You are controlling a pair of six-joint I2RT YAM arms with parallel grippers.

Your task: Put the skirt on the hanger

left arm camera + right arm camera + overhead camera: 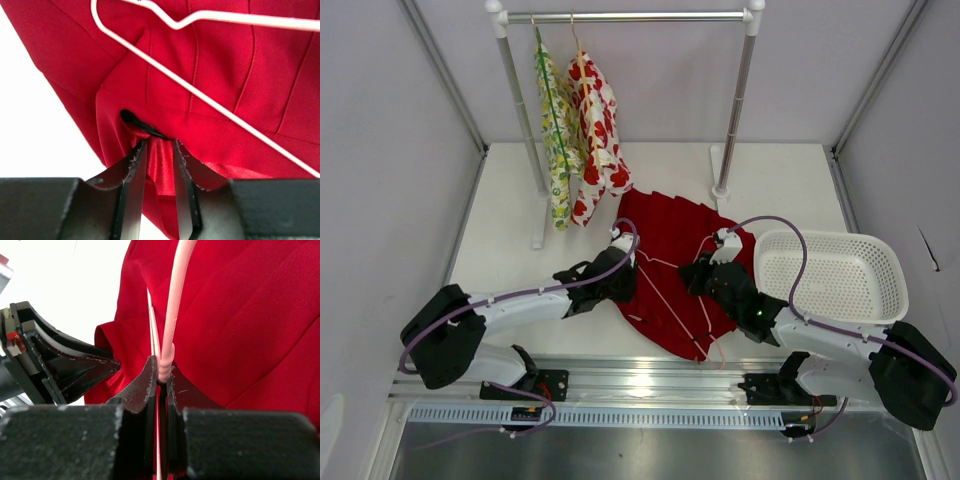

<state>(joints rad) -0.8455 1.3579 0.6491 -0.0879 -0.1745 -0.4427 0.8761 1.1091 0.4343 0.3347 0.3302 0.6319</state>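
- Red skirt [672,240] lies spread on the white table [510,200] between my two arms.
- Pale pink hanger [175,300] rests on top of it.
- My left gripper [160,160] is slightly open at a skirt fold.
- My right gripper [161,372] clamps the hanger's wire.

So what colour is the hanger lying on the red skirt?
Pale pink. The hanger shows best in the right wrist view, clamped in the right gripper.

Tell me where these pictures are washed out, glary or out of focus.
Top external: evenly lit, with glare on the metal rail. Left wrist: the table blows out to white; the skirt is sharp. Right wrist: the table is overexposed and the hanger looks soft.
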